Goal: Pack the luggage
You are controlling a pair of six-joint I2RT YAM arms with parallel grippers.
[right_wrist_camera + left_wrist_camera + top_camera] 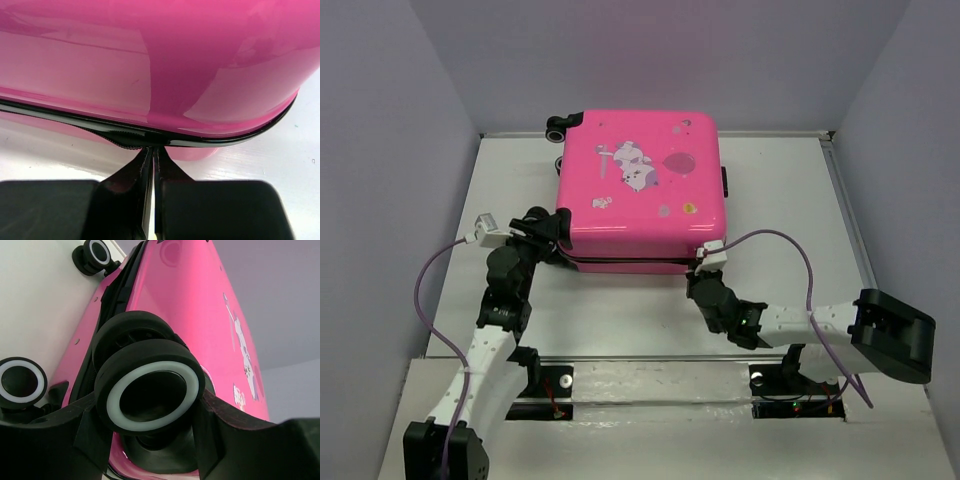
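Fingers, right gripper: pinched fully together at zip seam of closed luggage just ahead, pull unseen; left gripper: clamped around wheel; risk: pinch slips off seam, case skids.

The closed pink luggage filled the far middle of the white table. Bare tabletop lay open in front of the luggage and in strips along its left and right sides. Behind the luggage, the back wall left little room. The left gripper occupied the luggage's near left corner, clamped around a black wheel. The right gripper, pinched together, occupied the near right seam.
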